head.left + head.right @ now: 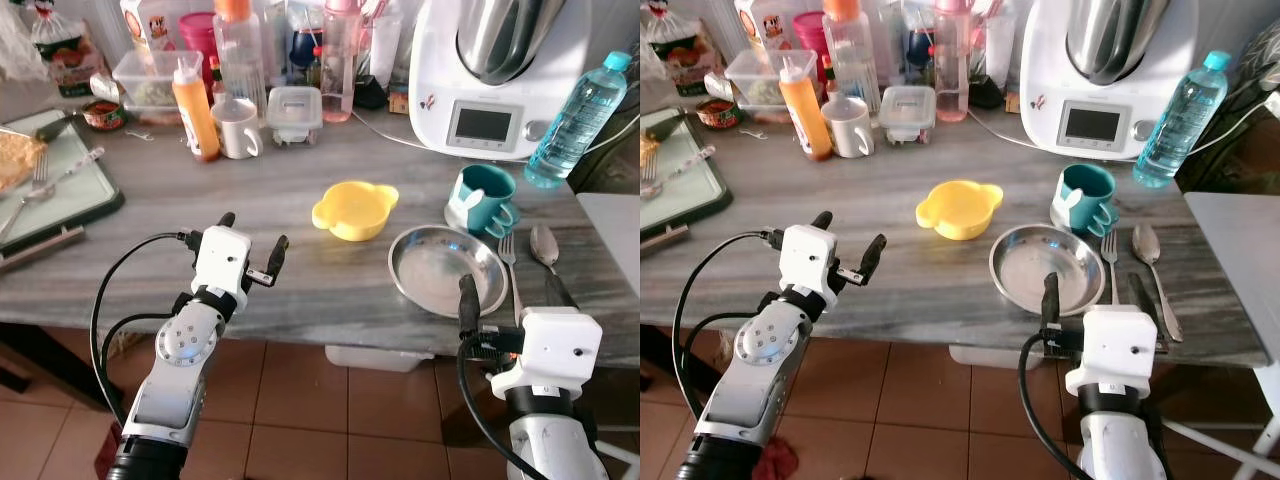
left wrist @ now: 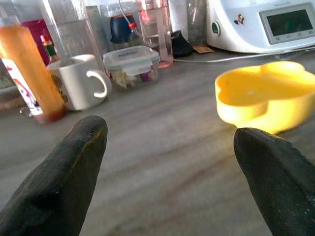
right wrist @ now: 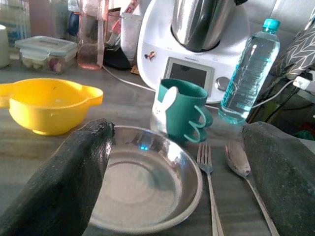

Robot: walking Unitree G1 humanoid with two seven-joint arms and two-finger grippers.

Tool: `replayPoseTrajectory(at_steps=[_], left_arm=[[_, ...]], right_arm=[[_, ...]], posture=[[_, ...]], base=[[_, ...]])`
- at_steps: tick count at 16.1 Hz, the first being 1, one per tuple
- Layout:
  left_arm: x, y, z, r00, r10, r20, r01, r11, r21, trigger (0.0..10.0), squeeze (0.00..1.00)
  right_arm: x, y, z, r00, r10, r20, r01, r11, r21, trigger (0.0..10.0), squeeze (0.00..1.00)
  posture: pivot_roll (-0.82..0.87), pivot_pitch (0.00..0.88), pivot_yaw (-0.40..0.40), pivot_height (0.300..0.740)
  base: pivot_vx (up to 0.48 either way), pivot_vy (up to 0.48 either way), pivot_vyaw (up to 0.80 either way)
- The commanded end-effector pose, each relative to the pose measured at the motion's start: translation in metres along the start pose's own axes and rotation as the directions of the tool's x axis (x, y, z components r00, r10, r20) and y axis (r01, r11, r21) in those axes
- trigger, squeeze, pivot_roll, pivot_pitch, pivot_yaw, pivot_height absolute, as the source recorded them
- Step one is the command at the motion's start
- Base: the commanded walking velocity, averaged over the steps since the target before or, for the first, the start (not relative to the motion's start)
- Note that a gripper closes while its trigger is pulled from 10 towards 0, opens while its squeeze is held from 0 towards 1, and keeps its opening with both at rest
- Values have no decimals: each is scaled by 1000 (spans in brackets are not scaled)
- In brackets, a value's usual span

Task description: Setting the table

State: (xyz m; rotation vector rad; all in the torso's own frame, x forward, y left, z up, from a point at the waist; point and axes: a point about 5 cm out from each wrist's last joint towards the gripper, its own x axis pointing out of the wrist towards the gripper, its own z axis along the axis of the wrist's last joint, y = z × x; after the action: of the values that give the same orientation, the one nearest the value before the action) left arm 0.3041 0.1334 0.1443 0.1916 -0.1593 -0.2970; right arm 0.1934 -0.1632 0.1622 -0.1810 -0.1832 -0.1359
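Grey wood-grain table (image 1: 300, 200), terracotta tile floor beneath its near edge; far side crowded with bottles and containers.

White kitchen machine (image 1: 495, 75) with steel bowl and small display, far right; cable trailing left from it across the table.

Green-rimmed tray (image 1: 70, 190) at the left edge, a fork lying on it.

Left gripper (image 1: 252, 243), over the near left part of the table, fingers spread apart and holding nothing; yellow bowl ahead of it to the right.

Right gripper (image 1: 1092, 293), at the near edge on the right, fingers parted and empty, one on each side of the plate's right part and the cutlery.

Clear water bottle (image 1: 578, 118) with blue cap, standing at the far right beside the machine.

Steel plate (image 1: 447, 270), round and shallow, near right, empty.

Yellow bowl (image 1: 355, 210) with two handles, centre of the table, left of and beyond the plate.

Orange sauce bottle (image 1: 195, 110), far left, upright.

Teal mug (image 1: 485, 200), just beyond the plate's far right rim.

White mug (image 1: 238, 127), just right of the sauce bottle; lidded clear box (image 1: 294, 115) to its right.

Fork (image 1: 511, 270) and spoon (image 1: 548, 255), side by side just right of the plate, fork nearer the plate.
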Motion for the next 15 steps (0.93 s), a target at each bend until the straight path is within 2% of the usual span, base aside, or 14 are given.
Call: replayPoseTrajectory(at_steps=[1,14,15], left_arm=[[-1,-2,1,1000,-7,-3,7,1000,8,10000,0],[0,-8,-4,999,-39,-26,39,999,-2,10000,0],[0,-12,-6,996,-82,-28,83,996,12,10000,0]], right_arm=[[-1,0,-2,1000,-4,-12,3,1000,-4,10000,0],[-1,-1,-5,1000,-6,-22,5,1000,-10,10000,0],[-1,-1,-7,1000,-6,-28,6,1000,-13,10000,0]], posture=[[33,105,-26,740],[26,112,-28,740],[26,113,-27,740]], base=[[-442,0,0],[-443,0,0],[0,0,0]])
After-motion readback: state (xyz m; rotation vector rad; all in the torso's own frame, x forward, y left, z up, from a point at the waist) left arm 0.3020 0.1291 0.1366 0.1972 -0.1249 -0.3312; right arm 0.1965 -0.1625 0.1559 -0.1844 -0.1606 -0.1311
